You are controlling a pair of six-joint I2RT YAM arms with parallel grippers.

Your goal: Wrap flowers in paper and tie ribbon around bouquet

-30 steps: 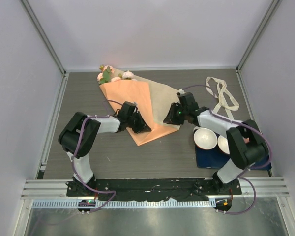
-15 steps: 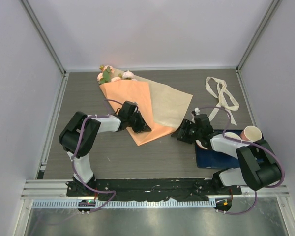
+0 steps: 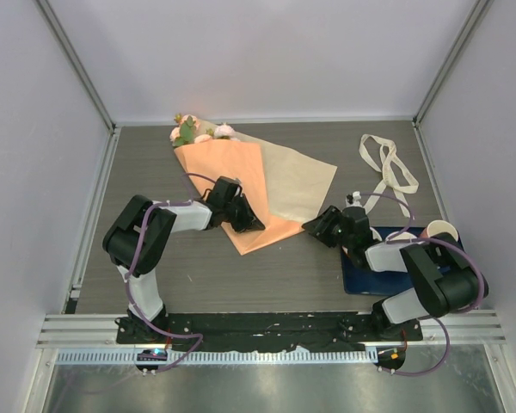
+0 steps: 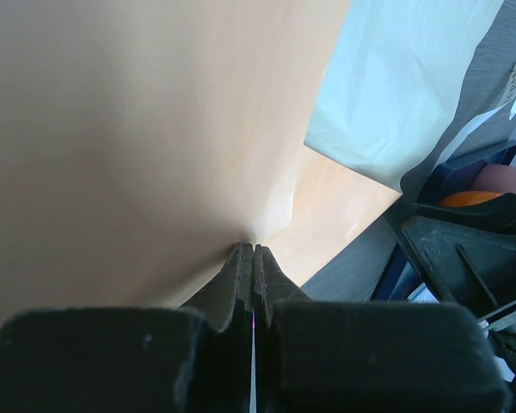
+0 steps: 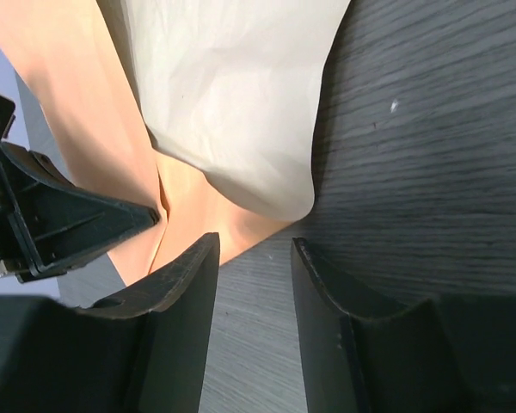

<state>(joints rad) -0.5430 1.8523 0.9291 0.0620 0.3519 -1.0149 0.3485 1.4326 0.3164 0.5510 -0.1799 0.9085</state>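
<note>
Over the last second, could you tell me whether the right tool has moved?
Yes: the right tool drew back off the paper toward the blue mat.

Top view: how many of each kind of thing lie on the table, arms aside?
Paper sheet: 1
Flower bunch: 1
Ribbon: 1
Blue mat: 1
Cup: 3
Total: 7, not counting anything the right arm hides.

Flowers (image 3: pixel 195 132) half hidden in paper (image 3: pixel 228 176), mat (image 3: pixel 359 280) partly behind right arm (image 3: pixel 387 255)
</note>
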